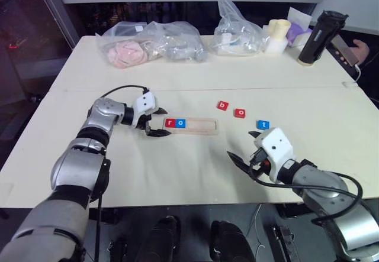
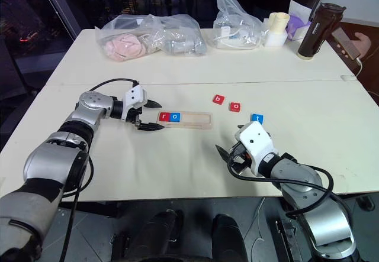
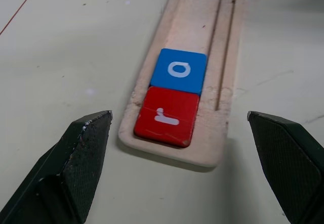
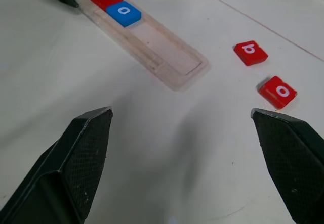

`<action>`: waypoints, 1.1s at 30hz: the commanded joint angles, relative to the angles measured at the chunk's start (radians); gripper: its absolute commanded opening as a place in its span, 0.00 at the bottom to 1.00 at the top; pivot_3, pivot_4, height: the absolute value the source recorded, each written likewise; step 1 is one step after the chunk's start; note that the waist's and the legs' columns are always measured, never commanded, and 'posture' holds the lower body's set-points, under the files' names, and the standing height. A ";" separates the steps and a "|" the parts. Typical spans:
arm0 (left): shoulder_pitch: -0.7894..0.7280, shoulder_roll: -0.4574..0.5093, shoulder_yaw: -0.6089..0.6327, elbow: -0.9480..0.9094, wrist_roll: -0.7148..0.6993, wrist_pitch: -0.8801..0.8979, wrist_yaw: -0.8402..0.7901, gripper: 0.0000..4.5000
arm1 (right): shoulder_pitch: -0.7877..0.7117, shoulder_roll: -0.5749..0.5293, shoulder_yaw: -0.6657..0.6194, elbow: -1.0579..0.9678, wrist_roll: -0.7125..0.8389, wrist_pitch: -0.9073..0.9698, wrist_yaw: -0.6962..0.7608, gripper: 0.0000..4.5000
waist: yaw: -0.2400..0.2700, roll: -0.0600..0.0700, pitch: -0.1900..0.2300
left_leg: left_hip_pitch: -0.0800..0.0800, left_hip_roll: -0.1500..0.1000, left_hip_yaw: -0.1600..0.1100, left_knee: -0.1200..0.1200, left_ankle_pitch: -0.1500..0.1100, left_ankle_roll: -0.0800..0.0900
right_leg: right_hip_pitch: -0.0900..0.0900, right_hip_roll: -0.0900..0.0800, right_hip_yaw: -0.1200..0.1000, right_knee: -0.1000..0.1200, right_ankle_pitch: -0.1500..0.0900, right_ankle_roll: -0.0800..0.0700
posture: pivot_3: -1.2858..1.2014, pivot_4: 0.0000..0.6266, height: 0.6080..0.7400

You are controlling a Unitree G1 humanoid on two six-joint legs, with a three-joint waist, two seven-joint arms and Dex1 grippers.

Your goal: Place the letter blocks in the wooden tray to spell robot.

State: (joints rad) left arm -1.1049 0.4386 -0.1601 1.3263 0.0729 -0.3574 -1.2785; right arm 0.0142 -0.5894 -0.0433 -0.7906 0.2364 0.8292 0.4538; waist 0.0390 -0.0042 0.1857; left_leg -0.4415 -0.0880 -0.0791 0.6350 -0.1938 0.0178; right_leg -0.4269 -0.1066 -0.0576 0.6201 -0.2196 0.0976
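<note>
The left gripper [image 1: 155,123], jaws wide and empty, sits at the left end of the long pale wooden tray [image 1: 198,125], which holds the red r tile [image 1: 170,122] and blue o tile [image 1: 180,123]. Next, I judge, comes the red b tile [image 1: 222,104], loose beyond the tray's right end; the right gripper [image 1: 244,147], also wide and empty, is nearer

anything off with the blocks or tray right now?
Nothing damaged or spilled. The red r and blue o lie flat, touching, at the left end of the wooden tray. The red b, red o and blue t lie loose on the table, each a bit turned. Both grippers are open, holding nothing.
</note>
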 commanded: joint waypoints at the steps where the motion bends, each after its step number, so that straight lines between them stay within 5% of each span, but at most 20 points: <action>1: -0.035 -0.001 0.021 0.006 0.021 0.019 0.015 1.00 | 0.004 -0.010 -0.009 -0.062 0.002 0.002 -0.009 1.00 | 0.000 0.000 0.000 | 0.000 0.000 0.000 0.000 0.000 0.000 | 0.000 0.000 0.000 0.000 0.000 0.000 | 0.52 0.24 0.98; 25: -0.045 -0.074 0.035 0.036 0.118 0.139 0.156 1.00 | 0.114 -0.003 -0.047 -0.207 0.013 0.109 -0.083 1.00 | 0.002 0.000 0.000 | 0.000 0.000 0.000 0.012 -0.001 0.000 | 0.001 0.000 0.000 0.009 -0.003 0.004 | 0.52 0.24 0.98; 33: -0.024 -0.102 0.014 0.038 0.146 0.145 0.082 1.00 | 0.153 0.010 -0.072 -0.255 0.007 0.149 -0.112 1.00 | 0.003 -0.001 -0.001 | 0.000 0.000 0.000 0.012 -0.001 0.000 | 0.003 -0.001 0.000 0.009 -0.003 0.004 | 0.52 0.24 0.98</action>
State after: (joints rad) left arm -1.1367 0.3550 -0.1312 1.3580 0.1862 -0.2119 -1.1634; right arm 0.1621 -0.5857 -0.0903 -0.9917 0.2413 0.9783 0.3528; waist 0.0417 -0.0049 0.1845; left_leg -0.4413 -0.0882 -0.0795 0.6474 -0.1945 0.0183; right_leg -0.4242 -0.1078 -0.0576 0.6291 -0.2223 0.1014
